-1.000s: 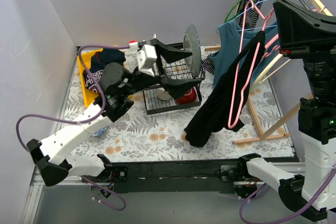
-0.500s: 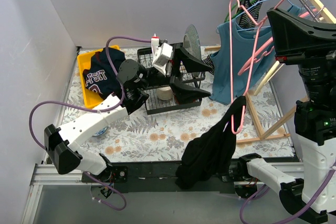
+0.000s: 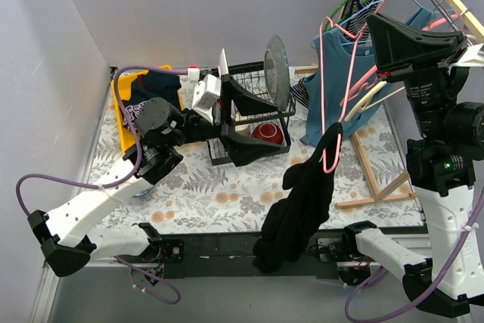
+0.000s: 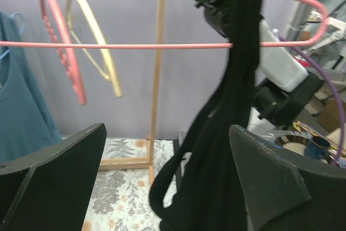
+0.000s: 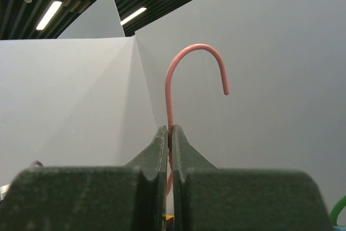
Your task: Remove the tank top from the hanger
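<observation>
The right fingers are pressed tight together on the neck of the one pink hanger, just under its hook. The left fingers stand spread wide with nothing between them, aimed at the cloth but apart from it.

One black tank top hangs bunched over one end of that hanger in a long drape. It is held in the air right of the middle, above the near edge of the desk, with its lowest fold over the black rail by the arm bases.

From above I count:
- one wooden rack at the right, with one teal top hanging on it
- one wire dish rack holding one grey plate on edge and one red bowl
- one yellow bin of dark clothes at the back left

Only the left wrist view shows the hanger's bar side-on, running across the frame with the tank top draped near its right end. Behind it are two bare hangers — one pink, one cream. The right wrist view gives just the hook rising from the clamped fingers. The top view alone shows where the drape ends.
</observation>
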You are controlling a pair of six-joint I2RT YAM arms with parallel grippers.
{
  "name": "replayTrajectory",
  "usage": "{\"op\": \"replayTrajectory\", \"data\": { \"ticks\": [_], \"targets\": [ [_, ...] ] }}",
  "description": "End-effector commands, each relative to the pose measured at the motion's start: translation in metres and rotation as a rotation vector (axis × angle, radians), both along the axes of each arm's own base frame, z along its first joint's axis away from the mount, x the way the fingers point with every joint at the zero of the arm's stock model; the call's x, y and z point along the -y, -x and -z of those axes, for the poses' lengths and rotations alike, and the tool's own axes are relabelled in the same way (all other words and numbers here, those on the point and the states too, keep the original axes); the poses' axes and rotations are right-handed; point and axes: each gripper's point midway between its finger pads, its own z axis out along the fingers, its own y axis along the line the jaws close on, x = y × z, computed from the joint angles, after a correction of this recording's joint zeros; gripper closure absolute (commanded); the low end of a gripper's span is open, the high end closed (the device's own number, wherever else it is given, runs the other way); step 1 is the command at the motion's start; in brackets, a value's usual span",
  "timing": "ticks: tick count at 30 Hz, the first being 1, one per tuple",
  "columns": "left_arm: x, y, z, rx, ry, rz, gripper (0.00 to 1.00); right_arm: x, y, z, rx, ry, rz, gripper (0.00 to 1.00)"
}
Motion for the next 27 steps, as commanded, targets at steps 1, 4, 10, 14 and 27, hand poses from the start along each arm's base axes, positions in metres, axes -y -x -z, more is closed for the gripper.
{"op": "replayTrajectory", "data": {
  "ticks": [1, 4, 10, 14, 27],
  "targets": [
    [0.012, 0.010, 0.026, -0.050, -0.105, 0.102, 0.02, 0.012, 0.010, -0.023, 0.065, -0.079, 0.020, 0.99],
    [0.021, 0.001, 0.037, -0.070, -0.112, 0.093, 0.02, 0.011, 0.006, -0.023, 0.057, -0.081, 0.022, 0.99],
    [0.035, 0.009, 0.041, -0.087, -0.096, 0.185, 0.02, 0.016, 0.000, -0.023, 0.047, -0.087, 0.063, 0.99],
    [0.037, 0.013, 0.040, -0.109, -0.083, 0.193, 0.02, 0.016, -0.002, -0.022, 0.044, -0.085, 0.071, 0.99],
    [0.021, 0.030, 0.021, -0.122, -0.046, 0.232, 0.02, 0.019, -0.007, -0.019, 0.045, -0.094, 0.091, 0.99]
  ]
}}
